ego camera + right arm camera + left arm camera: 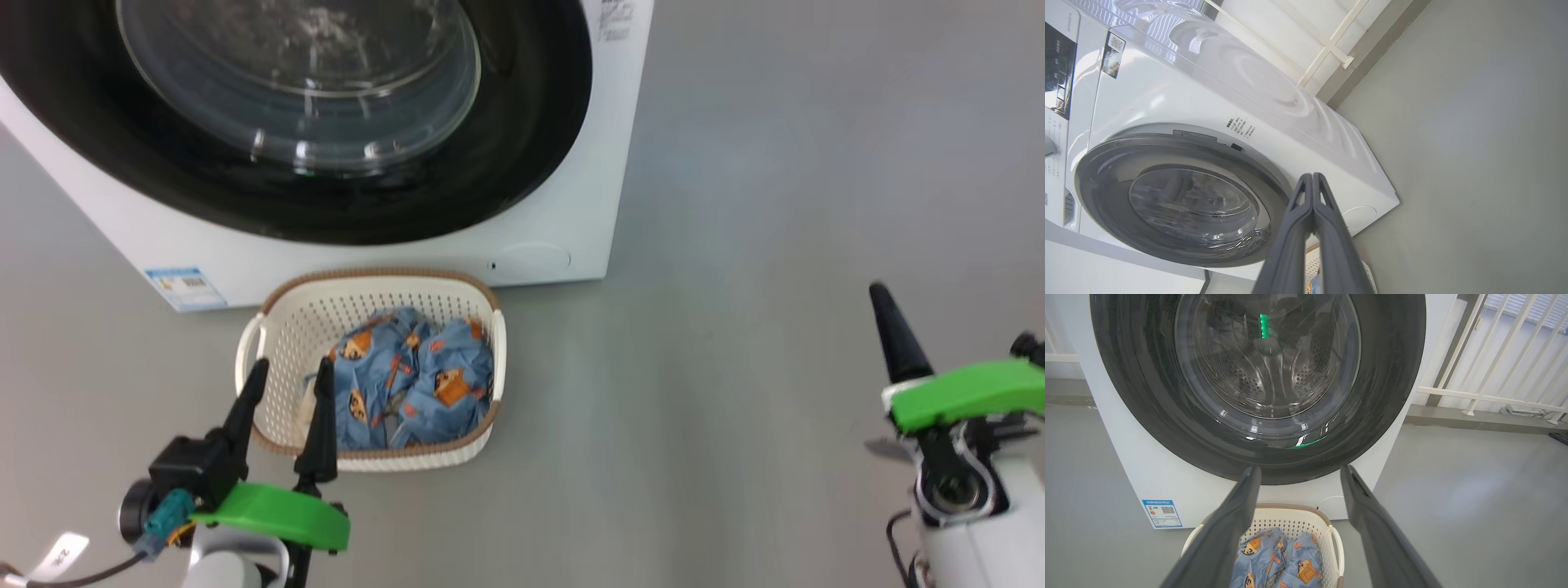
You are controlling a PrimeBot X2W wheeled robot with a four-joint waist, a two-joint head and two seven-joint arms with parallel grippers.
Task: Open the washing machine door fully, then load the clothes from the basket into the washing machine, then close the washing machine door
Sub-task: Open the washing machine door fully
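Head view shows the washing machine door (531,122) slightly open on the washing machine (563,237), the basket (375,282) of clothes (416,376) on the floor (735,367) just before the washing machine, the left gripper (292,365) spread wide by the basket, and the right gripper (879,294) pinched together, empty, well right of the washing machine.

Glossy black ringing clear glass on the washing machine door (531,122). White on the washing machine (563,220), with a blue label (186,287). Cream-white perforated walls and brown woven-look rim on the basket (286,327). Light blue printed with orange-and-brown cartoon figures on the clothes (424,376). Black with green on the left hand (292,365) and right hand (1312,176). Grey floor (735,367).
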